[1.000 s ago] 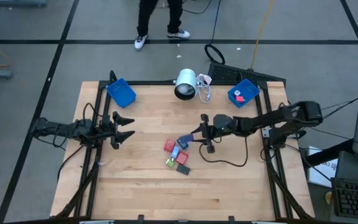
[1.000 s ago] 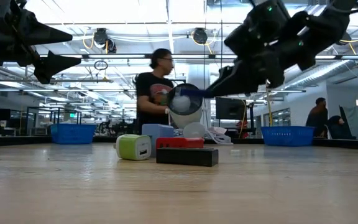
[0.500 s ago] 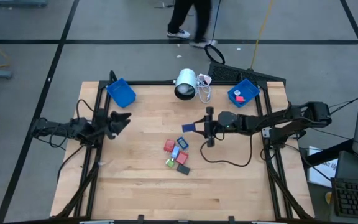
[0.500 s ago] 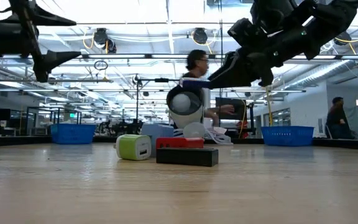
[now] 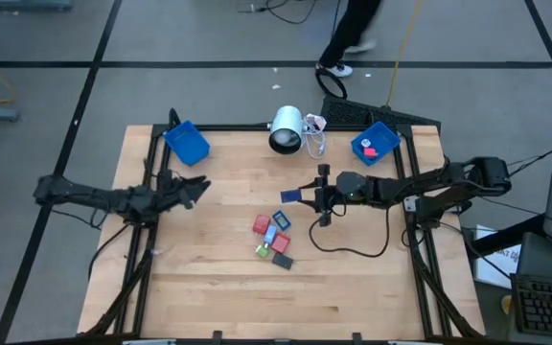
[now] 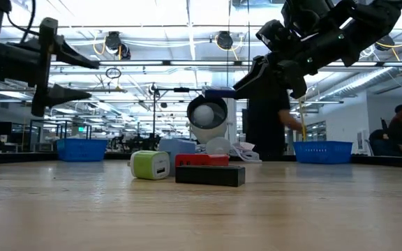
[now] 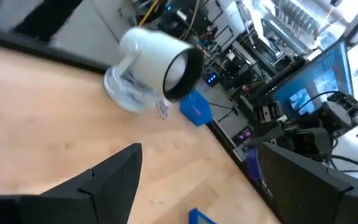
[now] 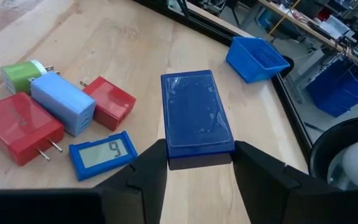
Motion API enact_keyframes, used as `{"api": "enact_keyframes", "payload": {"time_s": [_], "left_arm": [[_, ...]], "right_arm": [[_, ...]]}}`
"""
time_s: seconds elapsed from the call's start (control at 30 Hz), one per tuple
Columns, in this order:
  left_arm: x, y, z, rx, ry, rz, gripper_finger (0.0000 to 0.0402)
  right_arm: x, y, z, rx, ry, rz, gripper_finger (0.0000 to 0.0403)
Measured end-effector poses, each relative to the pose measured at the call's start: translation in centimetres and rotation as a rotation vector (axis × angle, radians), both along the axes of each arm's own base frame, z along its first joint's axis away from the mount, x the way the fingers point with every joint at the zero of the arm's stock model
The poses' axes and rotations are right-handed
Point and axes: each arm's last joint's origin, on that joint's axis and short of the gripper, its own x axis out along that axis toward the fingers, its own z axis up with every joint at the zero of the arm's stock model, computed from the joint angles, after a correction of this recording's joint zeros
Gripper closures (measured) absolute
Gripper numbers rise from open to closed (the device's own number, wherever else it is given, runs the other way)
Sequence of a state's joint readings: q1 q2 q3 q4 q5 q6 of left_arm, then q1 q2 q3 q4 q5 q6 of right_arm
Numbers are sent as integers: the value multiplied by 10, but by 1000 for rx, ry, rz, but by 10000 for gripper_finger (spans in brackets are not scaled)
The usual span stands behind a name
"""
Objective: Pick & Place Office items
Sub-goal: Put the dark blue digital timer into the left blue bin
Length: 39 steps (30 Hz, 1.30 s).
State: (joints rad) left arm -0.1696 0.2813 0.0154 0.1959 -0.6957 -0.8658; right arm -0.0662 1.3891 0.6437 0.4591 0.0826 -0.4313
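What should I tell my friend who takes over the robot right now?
Right gripper: shut on a blue block, held above mid-table.
Left gripper: open, empty, hovering at the table's left side.
On the table: a cluster of pieces in red, blue, green and dark grey.
Done: a red piece lies in the right blue bin.
Left: bin the blue block, then the cluster. The left blue bin looks empty.
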Motion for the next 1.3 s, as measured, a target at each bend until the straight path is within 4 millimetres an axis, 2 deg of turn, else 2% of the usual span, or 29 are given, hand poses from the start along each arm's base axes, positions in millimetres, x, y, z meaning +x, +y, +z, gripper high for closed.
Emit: {"api": "enact_keyframes", "payload": {"time_s": [0.17,0.43,0.6,0.77,0.9,1.0,1.17,1.3], "left_arm": [[16,-4,-4,-71,-15,-51,78],[48,-10,-1,-35,33,-82,78],[83,-19,9,-32,99,-177,78],[124,-24,22,105,181,-146,78],[157,-22,37,112,160,-118,78],[179,-21,46,103,139,-172,78],[206,-20,49,96,134,-231,78],[217,-17,44,93,154,-220,78]], "right_arm": [[0,0,1,-1,-11,0,250],[1,0,2,-2,-23,0,248],[1,0,2,0,-26,0,246],[1,0,3,3,-31,-1,245],[1,0,3,0,-36,0,248],[2,0,5,-3,-52,1,244],[2,0,6,-4,-62,3,246],[2,0,4,-5,-50,-3,247]]}}
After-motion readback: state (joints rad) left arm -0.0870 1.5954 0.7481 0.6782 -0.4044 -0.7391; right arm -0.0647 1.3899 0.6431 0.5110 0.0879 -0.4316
